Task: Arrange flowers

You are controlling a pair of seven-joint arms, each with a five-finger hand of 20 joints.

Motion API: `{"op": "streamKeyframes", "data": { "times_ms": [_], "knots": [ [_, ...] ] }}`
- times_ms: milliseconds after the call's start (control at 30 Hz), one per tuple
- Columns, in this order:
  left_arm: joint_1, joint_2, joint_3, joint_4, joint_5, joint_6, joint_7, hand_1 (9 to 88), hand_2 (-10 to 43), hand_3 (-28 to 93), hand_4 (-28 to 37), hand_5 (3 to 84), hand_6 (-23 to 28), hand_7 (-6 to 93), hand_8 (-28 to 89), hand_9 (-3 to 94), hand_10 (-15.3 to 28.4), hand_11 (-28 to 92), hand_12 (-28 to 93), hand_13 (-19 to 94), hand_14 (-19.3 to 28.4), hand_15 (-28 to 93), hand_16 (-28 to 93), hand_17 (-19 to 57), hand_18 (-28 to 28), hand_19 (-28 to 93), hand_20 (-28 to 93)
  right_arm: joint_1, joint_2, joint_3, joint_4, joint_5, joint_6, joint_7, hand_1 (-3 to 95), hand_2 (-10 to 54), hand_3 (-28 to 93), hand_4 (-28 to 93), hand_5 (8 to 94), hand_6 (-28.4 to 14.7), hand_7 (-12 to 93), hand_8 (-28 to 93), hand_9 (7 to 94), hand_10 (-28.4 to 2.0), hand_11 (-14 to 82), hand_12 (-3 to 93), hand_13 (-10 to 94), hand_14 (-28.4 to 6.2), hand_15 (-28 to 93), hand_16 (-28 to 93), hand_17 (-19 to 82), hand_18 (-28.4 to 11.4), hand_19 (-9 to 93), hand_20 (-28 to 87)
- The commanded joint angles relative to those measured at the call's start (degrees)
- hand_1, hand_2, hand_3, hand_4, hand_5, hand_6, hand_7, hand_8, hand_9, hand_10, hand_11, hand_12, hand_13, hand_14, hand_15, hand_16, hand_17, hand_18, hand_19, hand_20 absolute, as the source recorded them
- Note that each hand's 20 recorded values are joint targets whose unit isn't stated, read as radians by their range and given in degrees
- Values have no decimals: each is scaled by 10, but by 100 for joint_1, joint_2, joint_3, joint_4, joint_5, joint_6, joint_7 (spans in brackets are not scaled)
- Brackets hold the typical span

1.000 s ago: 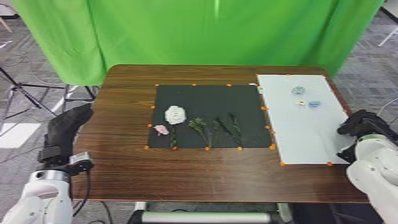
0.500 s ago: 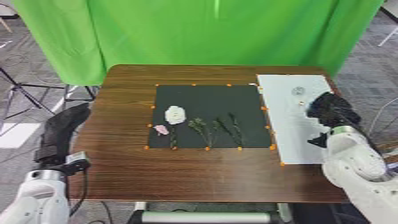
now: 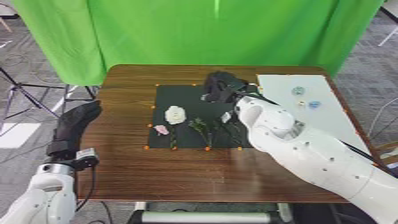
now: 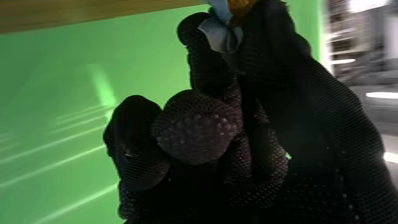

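My right hand (image 3: 222, 86) is over the upper part of the dark mat (image 3: 182, 91). In the right wrist view, a pale blue and orange flower piece (image 4: 219, 36) is pinched at the fingertips of this right hand (image 4: 306, 110). Lower on the mat lie a white flower (image 3: 175, 115), a pink flower (image 3: 161, 130) and green stems (image 3: 201, 126), some partly behind the right wrist. A pale green-blue flower (image 3: 298, 90) and a blue one (image 3: 314, 104) rest on the white sheet (image 3: 311, 120). Left of the table, my left hand (image 3: 78, 117) has straight fingers.
The right forearm crosses the white sheet's lower part and the mat's right edge. Orange markers (image 3: 147, 147) line the mat. Bare brown table (image 3: 124, 170) surrounds mat and sheet; a green curtain (image 3: 204, 35) hangs behind.
My right hand has swung from the table's right side, over the white sheet, leftward to the upper mat. The blue flower on the sheet shows again. The left hand has barely shifted.
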Motion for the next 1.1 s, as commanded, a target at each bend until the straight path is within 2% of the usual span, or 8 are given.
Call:
{"op": "streamKeyframes", "data": {
  "times_ms": [33, 167, 700, 900, 933, 1000, 1100],
  "knots": [
    [116, -30, -144, -57, 55, -253, -221, 197, 7, 665, -283, 447, 49, 142, -75, 422, 136, 197, 102, 333, 159, 88, 4, 39, 93, 30, 128, -105, -537, -238, 16, -215, -474, -178, 672, -89, 504, -172, 765, -3, 218, 53, 841, -122, 81, 444, 841, -30, 680, 282, 603, -129, 932, 553],
    [98, -19, -174, -45, 56, -307, -267, 197, 7, 664, -283, 448, 48, 140, -72, 422, 136, 197, 103, 332, 160, 88, 4, 39, 93, 30, 128, -181, -567, -255, 108, -278, -515, -126, 671, -88, 505, -173, 765, -1, 221, 51, 840, -122, 79, 442, 841, -30, 680, 282, 602, -129, 932, 555],
    [29, -49, -88, -18, 96, -459, -347, 197, 9, 661, -283, 445, 48, 137, -71, 418, 137, 192, 104, 329, 161, 86, 6, 36, 94, 32, 128, -128, -657, -214, 377, -420, -463, -91, 665, -86, 510, -176, 760, 2, 228, 46, 838, -118, 76, 440, 840, -31, 682, 283, 601, -132, 932, 562],
    [38, -58, -90, -23, 94, -484, -369, 197, 9, 661, -283, 443, 48, 136, -70, 417, 137, 191, 105, 328, 161, 86, 6, 36, 95, 32, 127, -104, -670, -207, 411, -451, -452, -92, 664, -86, 512, -177, 761, 3, 230, 45, 839, -117, 75, 437, 840, -31, 682, 283, 600, -132, 932, 566],
    [75, -72, -112, -45, 99, -484, -382, 197, 9, 661, -283, 443, 48, 136, -70, 417, 137, 191, 105, 328, 161, 85, 6, 36, 95, 32, 127, -123, -690, -183, 429, -472, -468, -112, 664, -85, 511, -178, 761, 3, 230, 45, 839, -116, 75, 437, 840, -31, 683, 283, 599, -132, 932, 567],
    [8, -65, -73, -11, 101, -515, -386, 197, 10, 660, -283, 443, 49, 135, -70, 417, 137, 190, 105, 328, 160, 86, 6, 36, 95, 32, 127, -115, -682, -188, 455, -508, -426, -95, 665, -85, 510, -179, 760, 4, 230, 45, 839, -117, 76, 437, 840, -32, 683, 283, 599, -131, 932, 567],
    [1, -66, -80, -9, 111, -548, -421, 197, 11, 658, -283, 443, 48, 134, -69, 417, 137, 190, 105, 328, 160, 86, 7, 35, 95, 33, 127, -144, -699, -178, 524, -524, -453, -102, 664, -85, 511, -180, 759, 5, 232, 45, 839, -116, 75, 437, 840, -32, 683, 283, 599, -131, 932, 568]
  ]
}}
